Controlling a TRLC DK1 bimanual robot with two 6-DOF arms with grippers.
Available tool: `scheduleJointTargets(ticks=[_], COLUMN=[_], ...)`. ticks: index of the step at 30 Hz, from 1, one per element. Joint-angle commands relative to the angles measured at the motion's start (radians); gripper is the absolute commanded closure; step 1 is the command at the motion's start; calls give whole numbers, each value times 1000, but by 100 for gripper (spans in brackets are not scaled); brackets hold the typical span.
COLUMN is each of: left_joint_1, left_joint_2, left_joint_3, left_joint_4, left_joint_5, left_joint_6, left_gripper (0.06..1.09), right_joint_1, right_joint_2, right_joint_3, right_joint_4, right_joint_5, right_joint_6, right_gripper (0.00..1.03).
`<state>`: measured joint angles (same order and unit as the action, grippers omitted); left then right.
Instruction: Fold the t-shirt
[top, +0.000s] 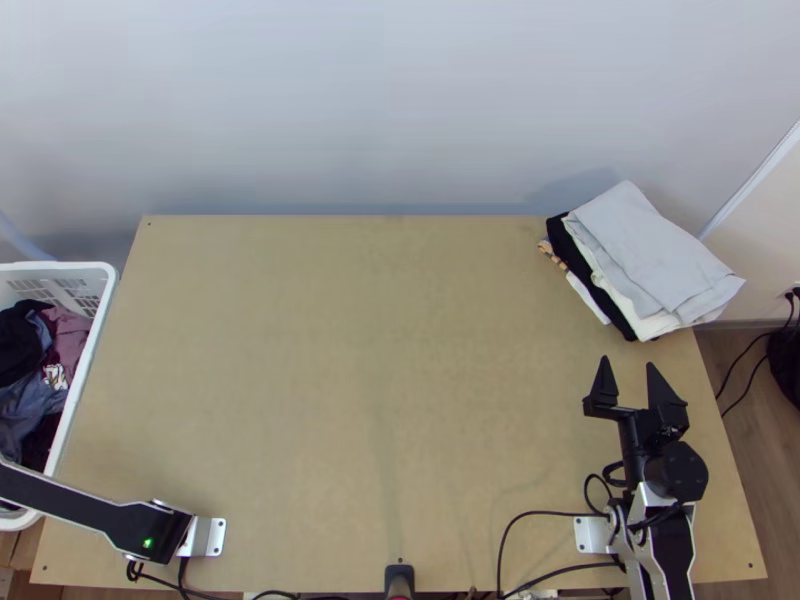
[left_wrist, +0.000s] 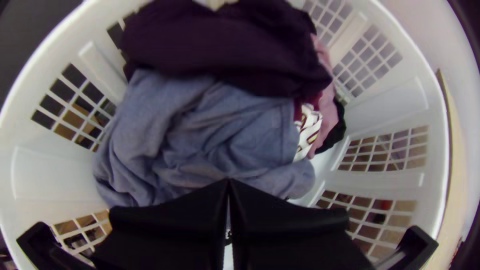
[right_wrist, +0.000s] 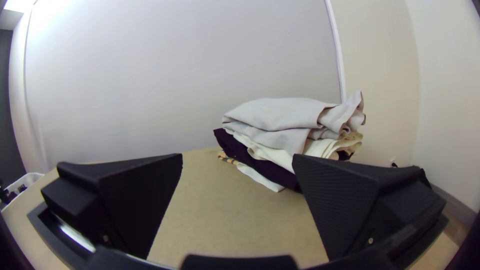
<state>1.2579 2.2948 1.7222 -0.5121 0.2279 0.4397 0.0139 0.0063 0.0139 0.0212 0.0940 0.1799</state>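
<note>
Pressed together at the left fingers, with nothing pinched between. Poised over the basket, tips lined up in the left wrist view with blue cloth. Impossible to tell from here about contact with it. Bunched in loose rumples low in the basket, quite possibly as the task's t-shirt, though too crumpled to name for certain. Crowded in alongside, with purple cloth heaped across one end, and pink cloth and a patterned piece tucked at the side.

Spread wide at the right fingers, holding nothing. Set above the near right part of the counter, just short of the stack and apart from it. Piled at the far right corner there, folded, with pale grey on top and cream and black beneath.

By judgement, barely at the start for this shirt: not yet gripped, lifted, laid out or folded. Left to do: open the left fingers, take hold of a single garment, bring it over to the counter, spread it flat, fold it and probably add it to the stack.
</note>
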Motion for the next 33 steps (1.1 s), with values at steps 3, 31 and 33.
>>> scheduleJointTargets(ticks=[3,31,33], left_joint_1=[3,-18,-20], left_joint_2=[-199,-864,-899], left_joint_3=[-30,-35,-39], left_joint_4=[-28,316,360], left_joint_5=[68,123,123], left_joint_6=[-64,-447,-467], left_gripper=[105,105,105], right_joint_1=[8,8,8], right_joint_2=[-8,-8,-8], right_joint_3=[-8,-8,-8], right_joint_4=[-15,-15,-15], right_joint_5=[9,9,9], right_joint_6=[16,16,16], right_gripper=[3,3,3])
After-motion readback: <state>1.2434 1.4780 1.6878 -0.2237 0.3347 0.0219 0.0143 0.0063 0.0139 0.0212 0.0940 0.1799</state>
